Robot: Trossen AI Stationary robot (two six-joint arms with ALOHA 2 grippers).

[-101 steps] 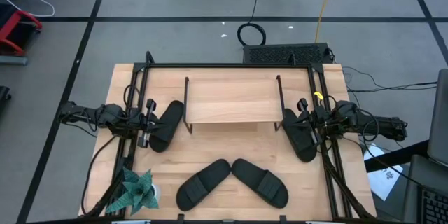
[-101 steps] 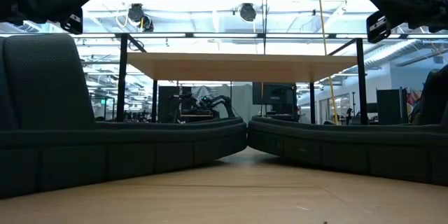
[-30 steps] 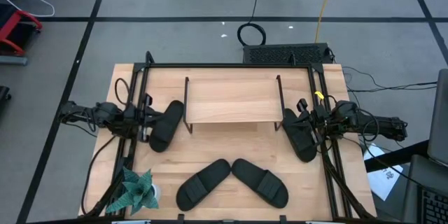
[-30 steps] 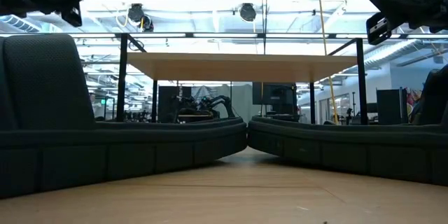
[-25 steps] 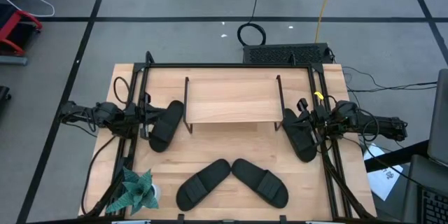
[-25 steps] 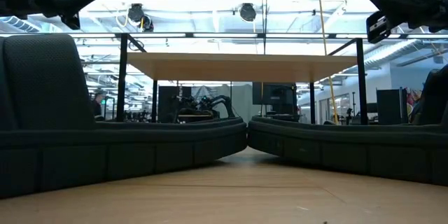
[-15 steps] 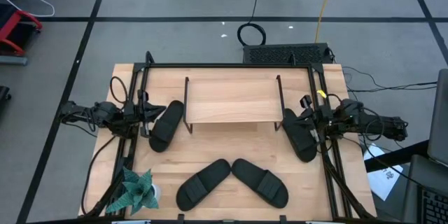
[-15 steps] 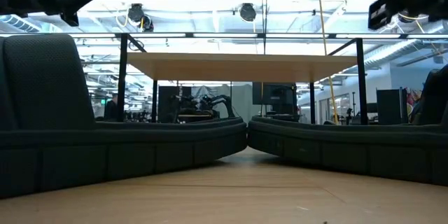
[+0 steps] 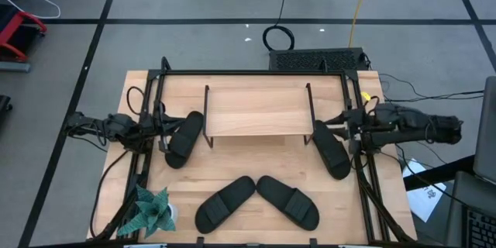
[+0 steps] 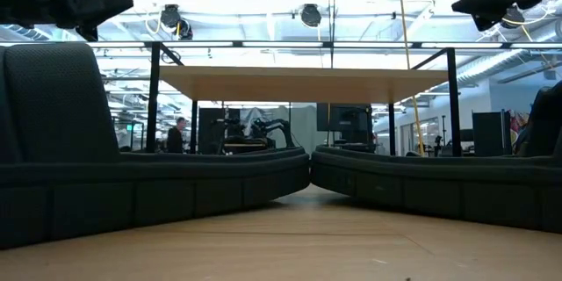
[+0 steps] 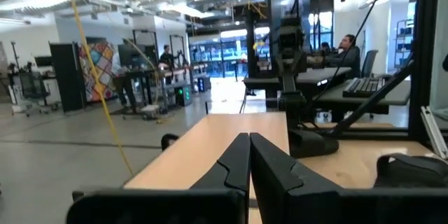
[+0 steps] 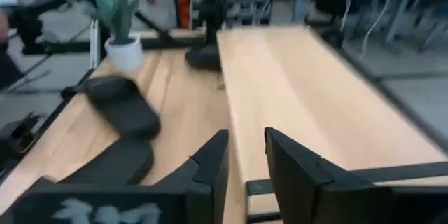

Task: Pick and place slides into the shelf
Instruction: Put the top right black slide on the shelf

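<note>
Left gripper (image 9: 163,124) pressed together beside a slide (image 9: 184,138), right gripper (image 9: 342,126) slightly spread above another slide (image 9: 331,149), shelf (image 9: 256,111) between them.

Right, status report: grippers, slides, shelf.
Left gripper shut, empty, by the left slide. Right gripper parted, empty, above the right slide. All four slides on the table; none on the shelf. Nothing blocking.

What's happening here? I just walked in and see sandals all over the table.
Two robot arms are meant to put four slides on the shelf. None is on it yet: one slide lies at its left end, one at its right, two in front. The left gripper is shut and empty; the right gripper holds nothing.
</note>
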